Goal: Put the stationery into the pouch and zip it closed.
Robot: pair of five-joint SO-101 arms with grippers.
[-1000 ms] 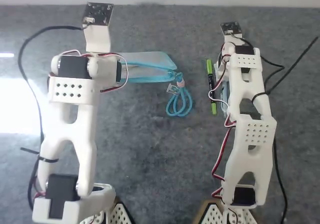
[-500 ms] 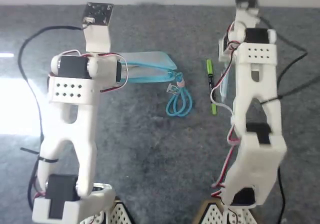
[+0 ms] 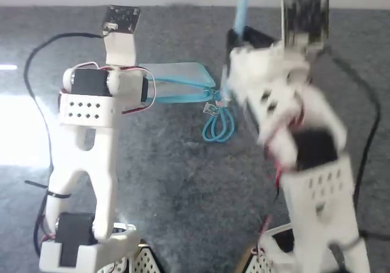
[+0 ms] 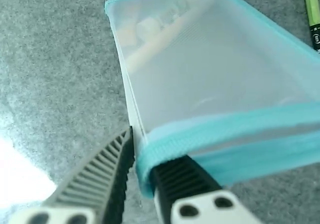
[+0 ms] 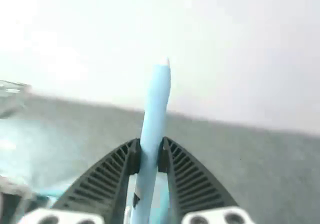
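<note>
Lying near the pouch [image 4: 210, 84] is a green marker [image 4: 312, 14].

A translucent pouch [image 3: 180, 77] is edged in turquoise; a turquoise cord loop [image 3: 217, 127] is seen at its four o'clock. A pale blue pen [image 5: 154, 114] is gripped by black ribbed fingers [image 5: 107, 179]. The tabletop [image 3: 177, 187] is mottled grey.

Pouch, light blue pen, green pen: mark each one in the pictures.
pouch [image 4: 210, 79], left wrist view, on its translucent side panel.
light blue pen [image 5: 154, 114], right wrist view, on the middle of its barrel.
green pen [image 4: 312, 6], left wrist view, on the green part of its barrel.
</note>
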